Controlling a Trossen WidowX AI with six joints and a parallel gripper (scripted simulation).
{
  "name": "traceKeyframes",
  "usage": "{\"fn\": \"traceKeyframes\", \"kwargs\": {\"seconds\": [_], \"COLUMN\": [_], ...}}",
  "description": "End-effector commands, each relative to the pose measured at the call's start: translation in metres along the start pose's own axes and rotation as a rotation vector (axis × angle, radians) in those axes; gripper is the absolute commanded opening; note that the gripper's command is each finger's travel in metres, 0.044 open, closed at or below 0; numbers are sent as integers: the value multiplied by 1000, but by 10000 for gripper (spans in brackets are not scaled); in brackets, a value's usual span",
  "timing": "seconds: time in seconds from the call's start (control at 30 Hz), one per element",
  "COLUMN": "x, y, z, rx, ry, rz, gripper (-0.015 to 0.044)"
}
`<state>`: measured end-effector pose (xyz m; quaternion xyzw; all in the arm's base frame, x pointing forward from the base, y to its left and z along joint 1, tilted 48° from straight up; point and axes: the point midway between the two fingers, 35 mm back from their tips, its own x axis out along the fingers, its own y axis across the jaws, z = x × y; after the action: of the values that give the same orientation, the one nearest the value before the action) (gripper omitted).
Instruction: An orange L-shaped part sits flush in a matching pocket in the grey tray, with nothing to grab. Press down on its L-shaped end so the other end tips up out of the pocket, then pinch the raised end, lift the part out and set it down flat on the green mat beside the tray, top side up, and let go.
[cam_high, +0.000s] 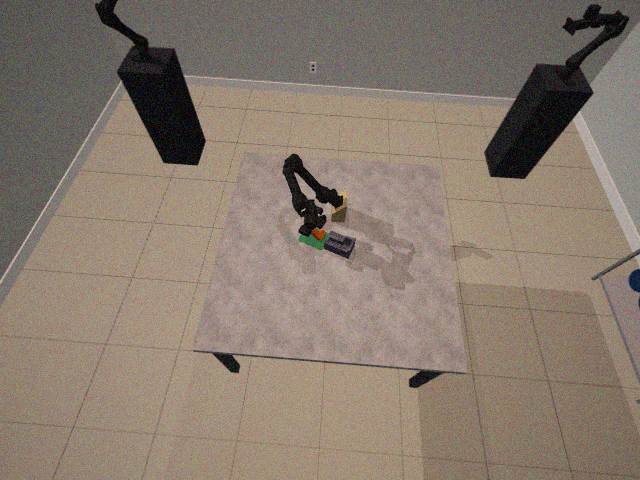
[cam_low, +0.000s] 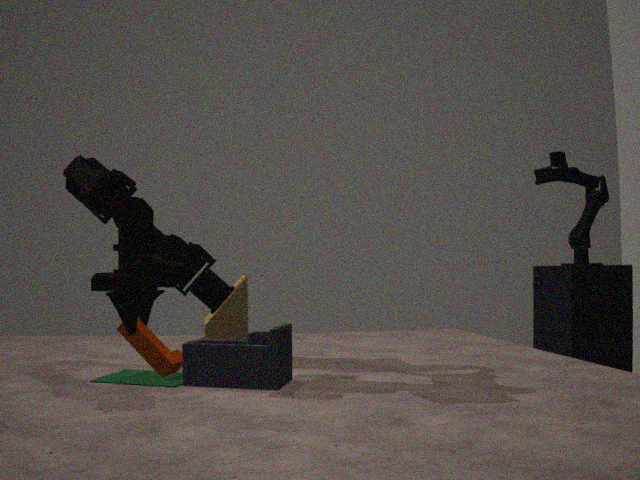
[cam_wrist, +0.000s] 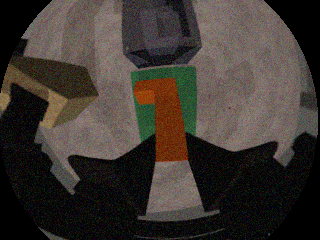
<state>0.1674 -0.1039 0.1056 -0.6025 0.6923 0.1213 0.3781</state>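
The orange L-shaped part (cam_high: 319, 234) (cam_low: 147, 349) (cam_wrist: 169, 120) is out of its pocket and over the green mat (cam_high: 311, 241) (cam_low: 117, 377) (cam_wrist: 188, 97). My gripper (cam_low: 135, 325) (cam_wrist: 170, 136) is shut on its plain end. The part is steeply tilted, with the gripped end high and the L-shaped end low, pointing toward the tray. The low corner is at or just above the mat near the tray; contact cannot be told. The grey tray (cam_high: 346, 248) (cam_low: 227, 365) (cam_wrist: 134, 35) stands beside the mat with its pocket empty.
A tan wedge-shaped mount (cam_high: 338, 213) (cam_low: 231, 319) (cam_wrist: 75, 82) carries my arm's base behind the tray. Two other arms stand on dark pedestals (cam_high: 168, 108) (cam_high: 537, 124) away from the table (cam_high: 330, 315).
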Motion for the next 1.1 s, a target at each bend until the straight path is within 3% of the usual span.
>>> {"fn": "traceKeyframes", "kwargs": {"seconds": [0.0,0.23,0.57,0.73,0.9,1.07], "x": [2,2,0,-34,-86,-88], "y": [0,1,0,-3,1,2], "z": [-1,0,0,4,-1,-1], "rx": [-7,-2,-3,-40,-92,-94], "ry": [6,1,-1,-34,-53,-53], "rz": [-2,1,0,-13,-31,-32], "gripper": [0,0,263,394,400,400]}}
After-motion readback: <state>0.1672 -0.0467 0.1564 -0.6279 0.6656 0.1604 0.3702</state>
